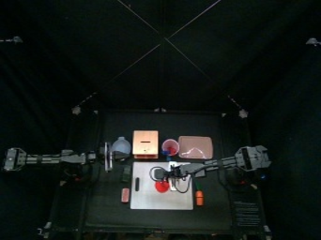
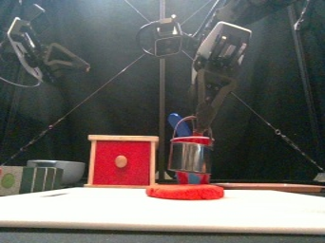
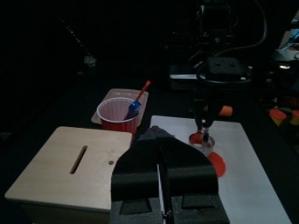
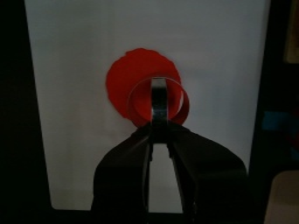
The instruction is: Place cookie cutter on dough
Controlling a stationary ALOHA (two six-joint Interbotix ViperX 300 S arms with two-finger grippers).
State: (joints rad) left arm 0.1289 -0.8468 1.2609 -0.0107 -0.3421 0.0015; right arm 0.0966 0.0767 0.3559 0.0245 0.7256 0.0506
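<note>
Metal ring cutter (image 2: pixel 191 158) held above flat red dough (image 2: pixel 185 192).

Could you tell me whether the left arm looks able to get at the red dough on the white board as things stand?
Probably not cleanly. The right gripper hangs directly over the dough, holding the cookie cutter just above it. The left gripper, jaws shut, sits back near the wooden box.

overhead downward, front level close, wrists share dough (image 4: pixel 142 80)

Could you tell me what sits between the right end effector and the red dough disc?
A round metal cookie cutter, gripped by the right end effector, over the flat red dough disc, per the right wrist view.
</note>
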